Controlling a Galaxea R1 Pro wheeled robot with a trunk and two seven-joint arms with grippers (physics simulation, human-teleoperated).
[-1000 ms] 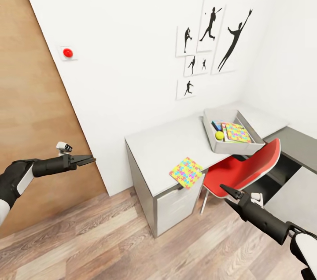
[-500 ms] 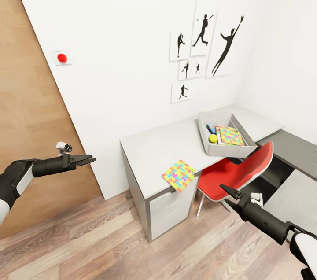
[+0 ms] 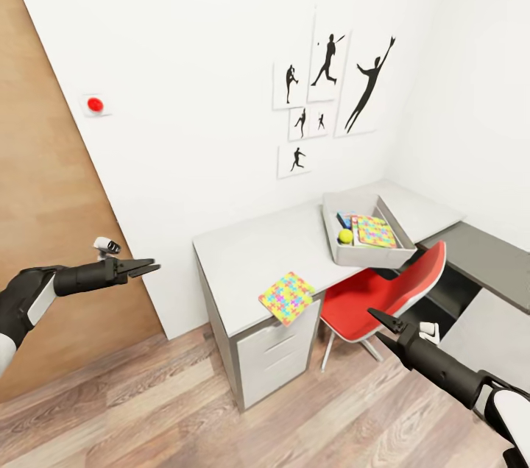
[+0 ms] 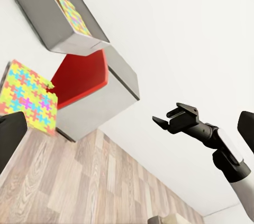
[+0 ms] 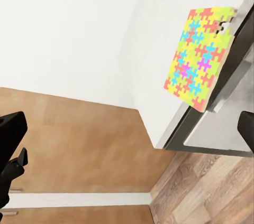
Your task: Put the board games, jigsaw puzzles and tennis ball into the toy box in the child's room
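Observation:
The table (image 3: 258,247) stands against the white wall of the child's room. A colourful jigsaw puzzle (image 3: 287,297) lies at its front edge, overhanging the drawers, also seen as the puzzle (image 4: 26,100) and the puzzle (image 5: 201,57). The grey toy box (image 3: 333,246) on the table holds a yellow tennis ball (image 3: 345,236), a second jigsaw puzzle (image 3: 375,231) and a blue item I cannot identify. My left gripper (image 3: 146,266) and right gripper (image 3: 379,321) hover over the floor short of the table, both open and empty. The bed is out of view.
A red chair (image 3: 383,291) is tucked under the table beside the drawer unit (image 3: 272,361). A lower dark grey side unit (image 3: 486,262) joins at the right. A wooden door (image 3: 44,232) stands at the left. Wood-plank floor (image 3: 184,409) lies ahead.
The whole picture has slid left and slightly down, so the camera has moved. Both arms hold the same pose in the view, and nothing on the table has shifted.

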